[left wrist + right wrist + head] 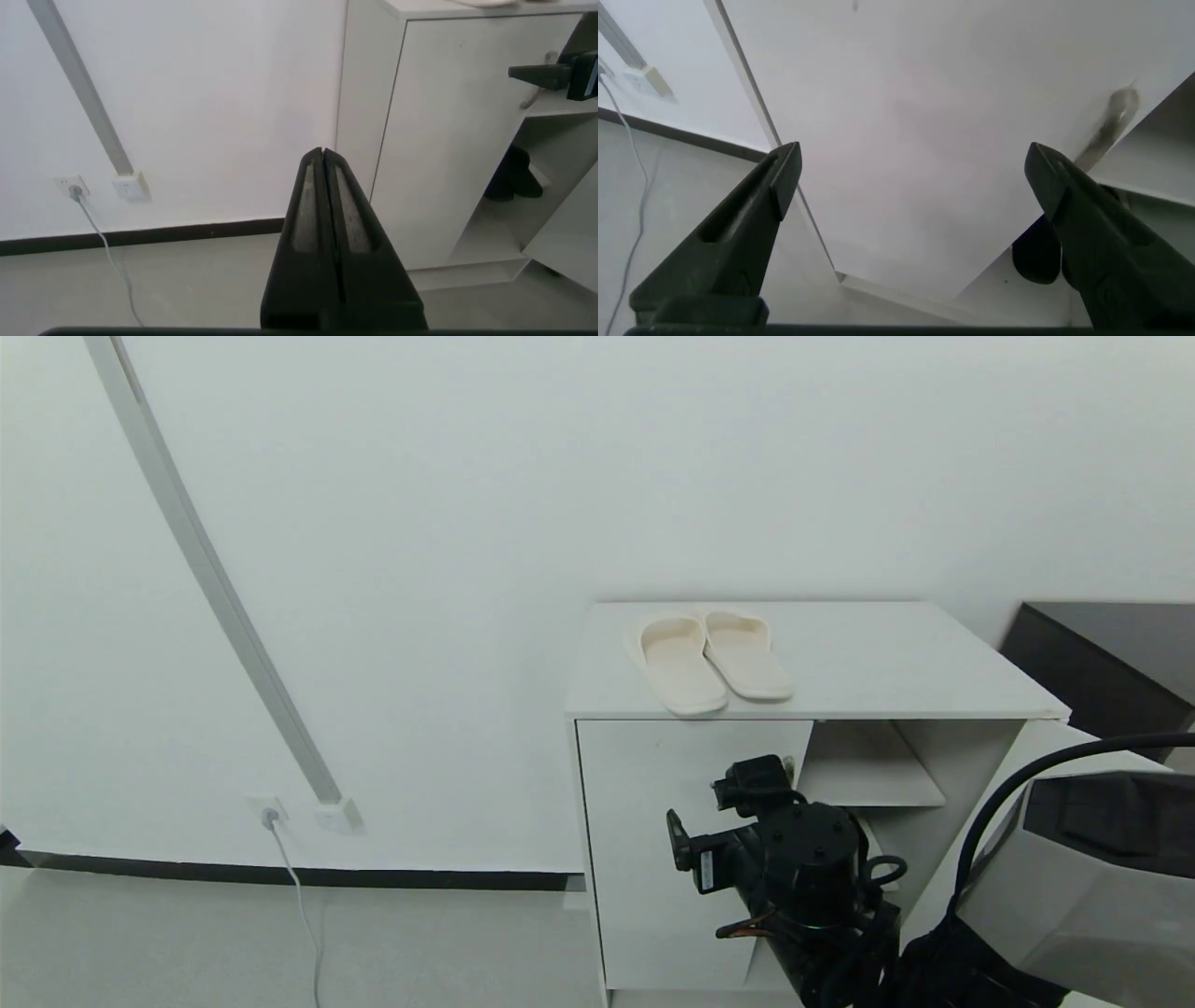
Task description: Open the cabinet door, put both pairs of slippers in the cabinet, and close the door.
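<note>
Two claws show here, in opposite states. The right claw (915, 159) is spread wide, its fingers far apart, holding nothing. It sits just in front of the closed left door (672, 840) of the white cabinet (840, 663), not touching it. The door's small handle (1109, 121) is close by, near that door's inner edge. The left claw (322, 163) is pressed fully together with nothing between its fingers. It hangs off to the left of the cabinet and well apart from it, above the grey floor (187, 280).

The cabinet's right door (1046, 742) stands swung open. Behind it a shelf (868, 765) splits the inside into an upper and a lower compartment. A dark shape that looks like a pair of slippers (514, 175) stands in the lower compartment, under the shelf, toward the back.

A cream pair of slippers (709, 658) lies flat on the cabinet top. The two lie side by side and touching, toward the left half and close to the front edge.

A wall socket (268, 812) with a pale cable (303, 905) plugged into it sits low on the wall left of the cabinet. A slanted strip of trunking (205, 569) runs up the wall above it. A dark piece of furniture (1111, 663) stands just to the cabinet's right.
</note>
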Controlling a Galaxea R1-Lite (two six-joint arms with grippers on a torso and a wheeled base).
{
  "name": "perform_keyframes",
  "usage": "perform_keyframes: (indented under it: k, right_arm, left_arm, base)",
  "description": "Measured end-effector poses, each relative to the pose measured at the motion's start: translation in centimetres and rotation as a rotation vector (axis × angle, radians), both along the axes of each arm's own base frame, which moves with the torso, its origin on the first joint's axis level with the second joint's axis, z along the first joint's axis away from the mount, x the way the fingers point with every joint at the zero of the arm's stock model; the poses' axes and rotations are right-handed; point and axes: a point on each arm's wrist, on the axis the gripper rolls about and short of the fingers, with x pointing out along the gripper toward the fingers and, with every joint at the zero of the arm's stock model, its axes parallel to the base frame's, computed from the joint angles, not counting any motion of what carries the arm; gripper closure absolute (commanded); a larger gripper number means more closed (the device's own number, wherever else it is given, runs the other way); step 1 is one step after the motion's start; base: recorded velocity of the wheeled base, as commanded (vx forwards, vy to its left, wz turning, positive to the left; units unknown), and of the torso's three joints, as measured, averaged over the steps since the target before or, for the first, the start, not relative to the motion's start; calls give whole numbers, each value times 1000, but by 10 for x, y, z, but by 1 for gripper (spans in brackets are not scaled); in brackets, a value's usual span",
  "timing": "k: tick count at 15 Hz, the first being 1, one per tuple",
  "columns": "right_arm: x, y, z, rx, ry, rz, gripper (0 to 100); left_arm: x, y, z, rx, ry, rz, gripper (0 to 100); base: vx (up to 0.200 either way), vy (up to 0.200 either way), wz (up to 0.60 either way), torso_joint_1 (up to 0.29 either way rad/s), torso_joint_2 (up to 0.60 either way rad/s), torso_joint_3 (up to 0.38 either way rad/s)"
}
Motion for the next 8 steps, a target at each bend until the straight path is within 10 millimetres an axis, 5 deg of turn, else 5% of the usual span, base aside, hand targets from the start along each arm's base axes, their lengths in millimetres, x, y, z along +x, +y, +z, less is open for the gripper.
perform_keyframes:
  k: [8]
  right_arm:
    - [0,0,0,4,-3,2,0]
  left_arm:
    - [0,0,0,0,-1,0,100]
  base:
    - [0,0,0,239,-543,-300]
